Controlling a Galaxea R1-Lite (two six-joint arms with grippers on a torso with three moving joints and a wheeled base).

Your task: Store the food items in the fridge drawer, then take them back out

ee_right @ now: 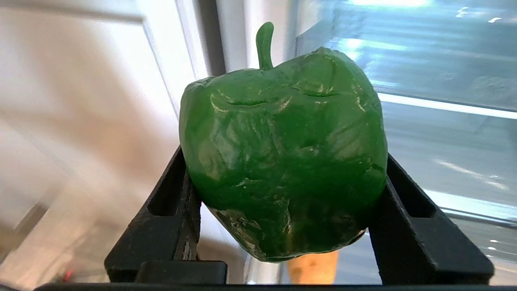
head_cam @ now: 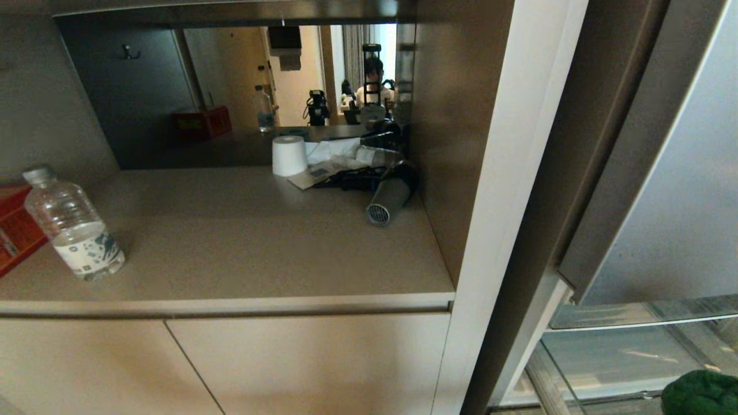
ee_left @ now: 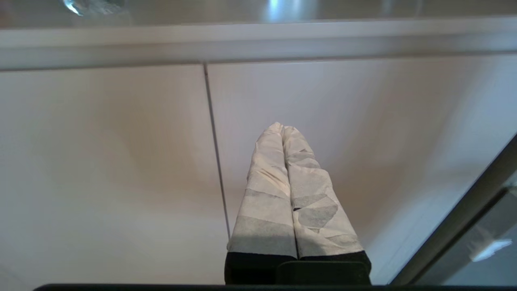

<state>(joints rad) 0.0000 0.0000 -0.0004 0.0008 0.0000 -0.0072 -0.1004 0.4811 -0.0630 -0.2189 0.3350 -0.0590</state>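
Observation:
A glossy green bell pepper (ee_right: 282, 153) sits between the black fingers of my right gripper (ee_right: 284, 161), which is shut on its two sides, stem pointing away. In the head view the pepper (head_cam: 700, 393) shows at the bottom right corner, over the open fridge drawer (head_cam: 634, 316) with its clear glass panels; the gripper itself is outside that view. A tan-yellow potato-like lump (ee_right: 313, 266) peeks out below the pepper, inside the drawer (ee_right: 444, 141). My left gripper (ee_left: 282, 128), its fingers wrapped in white, is shut on nothing and parked in front of the beige cabinet doors.
Left of the fridge is a counter niche (head_cam: 259, 248) with a water bottle (head_cam: 75, 225), a red box (head_cam: 14, 227), a white paper roll (head_cam: 289, 154) and a grey-black hair dryer (head_cam: 389, 196). A white upright frame (head_cam: 507, 202) separates the niche from the fridge. A person shows in the mirror.

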